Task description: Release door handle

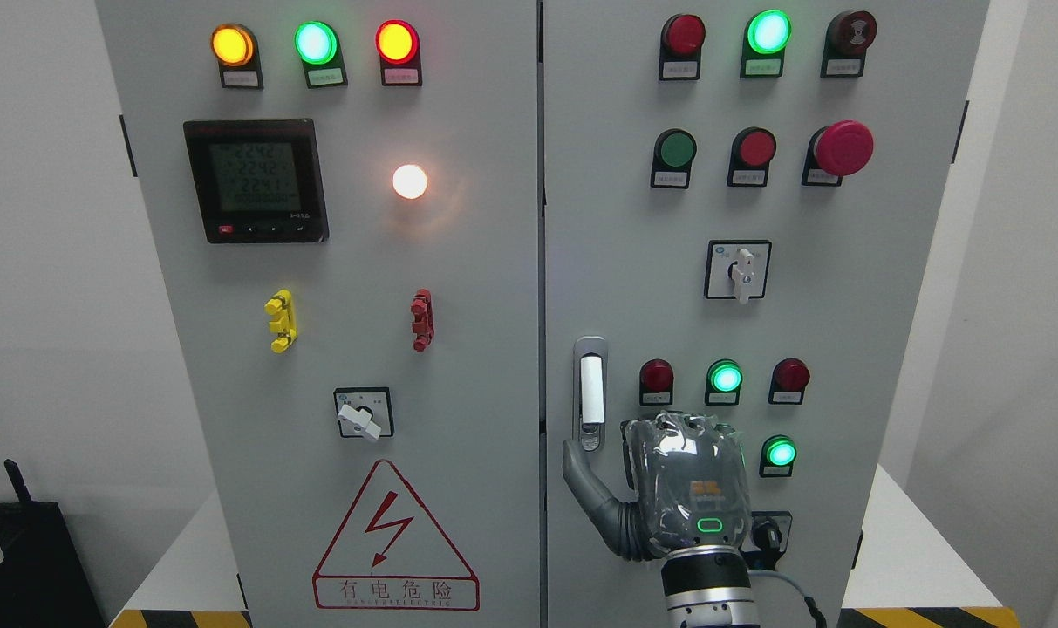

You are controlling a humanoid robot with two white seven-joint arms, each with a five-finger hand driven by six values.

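The door handle [590,392] is a slim silver recess with a white lever and a key lock at its lower end. It sits flush on the left edge of the right cabinet door [842,262]. My right hand [633,453] comes up from the bottom edge, back of the hand toward the camera, just right of and below the handle. Its thumb [581,480] is spread out to the left, with the tip beside the handle's lower end. The other fingers rest near the panel and hold nothing. The left arm is out of view.
Around the hand are red and green indicator lamps [725,378], a lit green button [781,453] and a black socket [768,532]. Higher up are a rotary switch [739,270] and a red emergency button [842,148]. The left door [337,523] carries a meter, a switch and a warning triangle.
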